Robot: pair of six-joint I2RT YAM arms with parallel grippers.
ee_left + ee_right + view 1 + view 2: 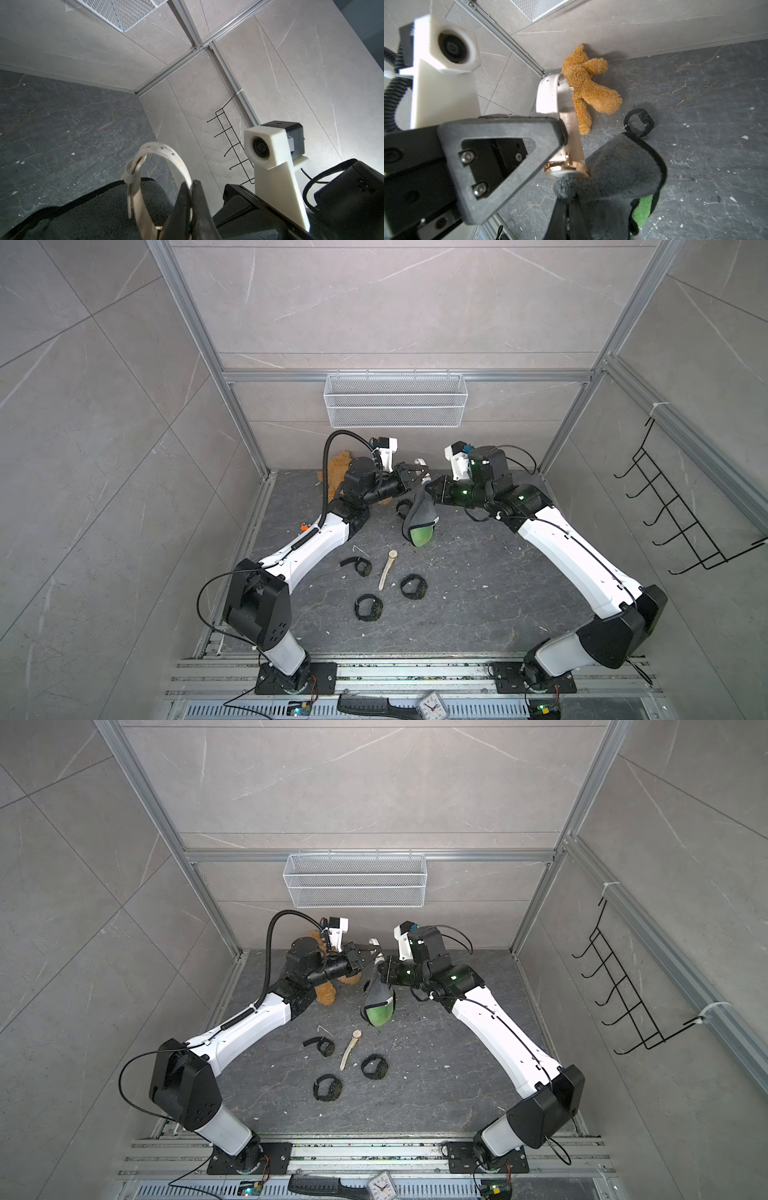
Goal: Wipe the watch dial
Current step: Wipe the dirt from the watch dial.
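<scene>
You have the left gripper (188,209) clenched on the strap of the white watch (550,97), which is lifted off the bench near the back edge, a little left of the middle. In the right wrist view its gold-rimmed dial (564,171) faces the grey cloth (618,172), and the cloth's fuzzy edge touches the dial rim. Your right gripper (428,489) is clenched on that cloth, whose green-lined end (422,534) hangs down well above the bench (478,593). A brown teddy bear (588,87) lies in the back left corner of the bench, behind the left arm, with a black watch (638,122) beside it. Toward the middle of the bench you can see a beige watch (388,568) lying flat with three more black watches (368,608) around it, well apart from both grippers.
</scene>
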